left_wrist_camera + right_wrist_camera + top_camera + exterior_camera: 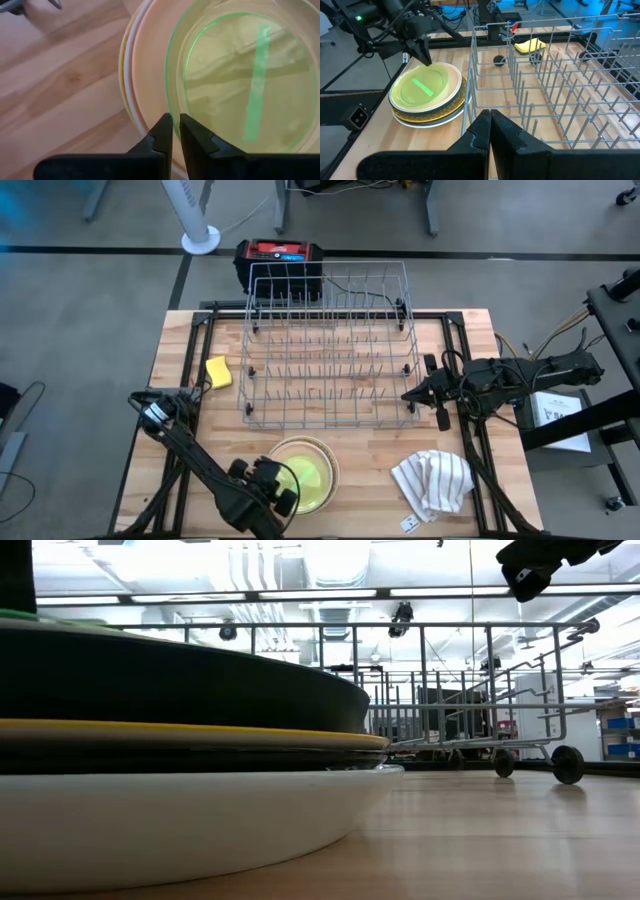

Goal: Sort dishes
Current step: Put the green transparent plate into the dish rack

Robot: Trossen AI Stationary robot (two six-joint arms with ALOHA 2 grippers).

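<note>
A stack of round dishes (322,452) stands on the table near its front edge, with a lime-green translucent plate (240,80) on top of a peach plate (150,75). In the low view the stack rests on a white plate (180,830). My left gripper (175,122) is shut just above the green plate's rim, on the stack's near left side (290,485). My right gripper (490,116) is shut and empty, above the wire rack's near right corner (408,395). My left gripper is not gripping the lime-green plate's rim (171,106). The fingers slant down at it from the table's near left side. The plate lies level on the stack.
A wire dish rack (330,345) fills the table's middle and far part. A yellow sponge (218,372) lies left of it. A striped white cloth (432,480) lies at the front right. Bare wood shows between the stack and the cloth.
</note>
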